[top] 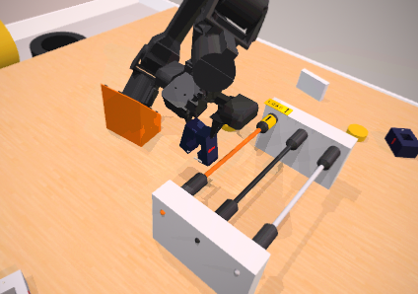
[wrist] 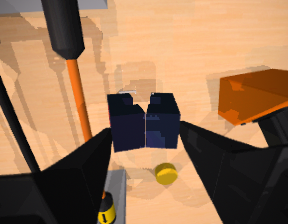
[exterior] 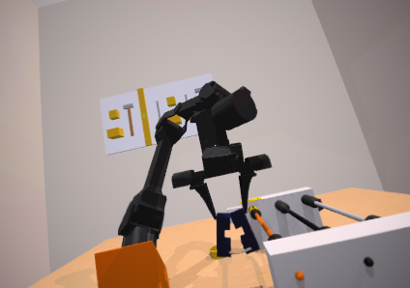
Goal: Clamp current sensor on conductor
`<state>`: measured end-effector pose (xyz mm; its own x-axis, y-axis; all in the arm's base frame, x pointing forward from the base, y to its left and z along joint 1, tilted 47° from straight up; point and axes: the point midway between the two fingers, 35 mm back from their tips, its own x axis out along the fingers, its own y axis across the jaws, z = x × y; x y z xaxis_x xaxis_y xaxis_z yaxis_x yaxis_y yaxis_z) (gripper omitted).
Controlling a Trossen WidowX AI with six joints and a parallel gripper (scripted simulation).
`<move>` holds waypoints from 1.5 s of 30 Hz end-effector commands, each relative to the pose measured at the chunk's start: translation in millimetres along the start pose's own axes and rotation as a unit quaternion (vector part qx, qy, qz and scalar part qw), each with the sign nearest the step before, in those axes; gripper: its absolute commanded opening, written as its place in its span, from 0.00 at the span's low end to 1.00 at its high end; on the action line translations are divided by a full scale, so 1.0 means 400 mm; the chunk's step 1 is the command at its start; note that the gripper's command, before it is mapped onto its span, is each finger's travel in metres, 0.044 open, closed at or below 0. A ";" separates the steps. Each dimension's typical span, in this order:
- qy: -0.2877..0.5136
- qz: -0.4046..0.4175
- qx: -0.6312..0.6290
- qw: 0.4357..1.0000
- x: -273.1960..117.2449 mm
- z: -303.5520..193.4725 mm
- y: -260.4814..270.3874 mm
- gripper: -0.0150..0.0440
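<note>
My gripper [top: 201, 125] [exterior: 230, 214] [wrist: 145, 129] is shut on the open dark blue sensor [top: 209, 145] [exterior: 223, 239] [wrist: 127, 130], one finger on each half. The sensor hangs above the table, its two halves spread and its gap facing down. A red mark shows on its outer side in the top view; which way it points I cannot tell. The orange conductor [top: 232, 153] [exterior: 262, 221] [wrist: 79, 102] runs beside the sensor, apart from it. The yellow LOAD label [top: 278, 107] [exterior: 250, 201] tops the rear block; a yellow arrow band [top: 267, 122] [wrist: 106, 212] wraps that conductor's end.
Black [top: 261, 174] and white [top: 298, 194] rods run parallel beyond the orange one, between two grey-white blocks [top: 197, 247] [top: 306, 143]. An orange panel [top: 130, 115] [exterior: 126, 268] [wrist: 250, 97] stands near the arm. A yellow disc [wrist: 166, 173] lies nearby. Another dark blue block [top: 401, 143] lies far right.
</note>
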<state>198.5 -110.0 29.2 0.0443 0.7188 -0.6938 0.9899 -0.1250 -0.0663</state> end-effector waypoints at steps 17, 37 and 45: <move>0.000 0.001 -0.099 0.995 -0.113 -0.003 0.011 0.25; -0.001 0.001 -0.446 0.895 -0.116 -0.002 0.046 0.25; -0.001 0.001 -0.571 0.821 -0.116 -0.002 0.059 0.25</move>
<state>217.2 -144.2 59.6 0.0407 0.7190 -0.6938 0.5543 0.5615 0.6144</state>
